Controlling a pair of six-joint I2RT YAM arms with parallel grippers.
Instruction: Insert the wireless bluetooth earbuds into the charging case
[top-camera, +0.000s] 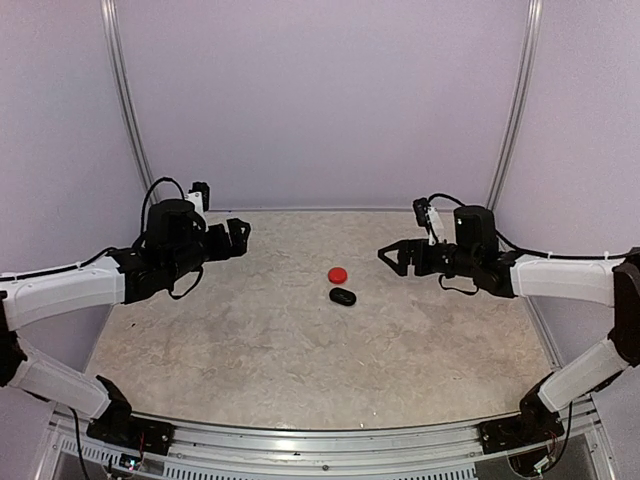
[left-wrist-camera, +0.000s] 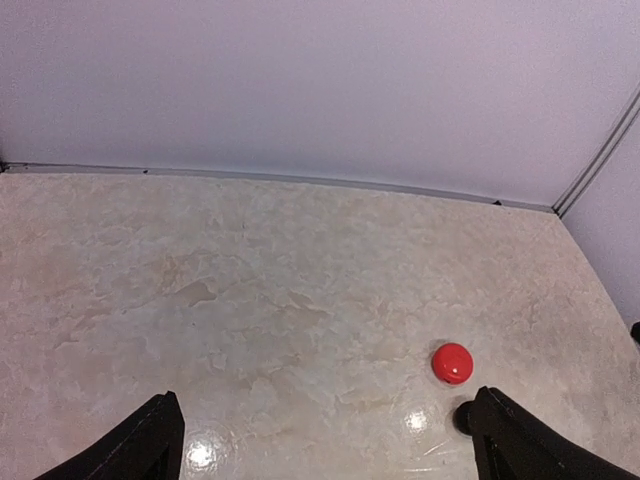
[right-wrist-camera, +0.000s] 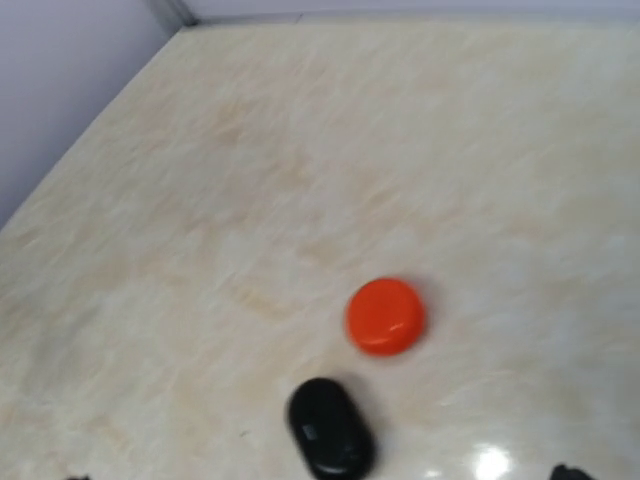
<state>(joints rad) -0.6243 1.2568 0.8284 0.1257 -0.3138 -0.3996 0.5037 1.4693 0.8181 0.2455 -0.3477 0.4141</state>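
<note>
A closed round red charging case (top-camera: 338, 273) and a closed oval black case (top-camera: 343, 296) lie side by side in the middle of the table. No earbuds show in any view. My left gripper (top-camera: 240, 235) is open and empty, held above the table left of the cases. My right gripper (top-camera: 392, 257) is open and empty, just right of the cases. The left wrist view shows the red case (left-wrist-camera: 452, 362) and the black case (left-wrist-camera: 463, 417) half hidden behind my finger (left-wrist-camera: 520, 440). The right wrist view shows the red case (right-wrist-camera: 385, 316) and the black case (right-wrist-camera: 331, 428) below it.
The marbled beige tabletop (top-camera: 250, 330) is walled by pale lilac panels (top-camera: 320, 100) at the back and sides. A metal rail (top-camera: 320, 435) runs along the near edge by the arm bases.
</note>
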